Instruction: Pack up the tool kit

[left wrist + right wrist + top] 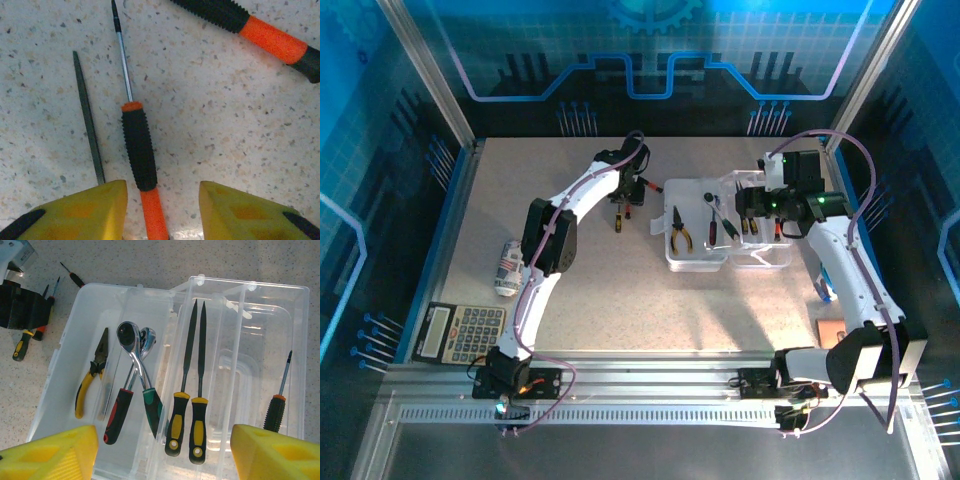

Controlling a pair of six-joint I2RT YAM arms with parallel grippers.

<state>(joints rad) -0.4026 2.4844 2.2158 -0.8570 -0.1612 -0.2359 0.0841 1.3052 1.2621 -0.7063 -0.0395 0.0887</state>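
Note:
The clear plastic case [696, 258] lies open at the table's middle right. Its compartments hold yellow-handled pliers [91, 375], two ratchet wrenches [131, 337], two yellow-and-black files [189, 407] and an orange-and-black screwdriver [276, 407]. My right gripper [165, 434] hovers open above the case, holding nothing. To the left of the case, my left gripper [162, 189] stands open low over the table. An orange-and-black screwdriver [139, 150] lies between its fingers, touching neither. A thin dark file [88, 115] lies just to its left, and another orange-and-black handle [260, 31] lies at the upper right.
A grey calculator [460, 332] sits at the near left corner, with a small printed can [507, 268] lying behind it. A small brown square [832, 330] lies near the right arm's base. Blue walls enclose the table.

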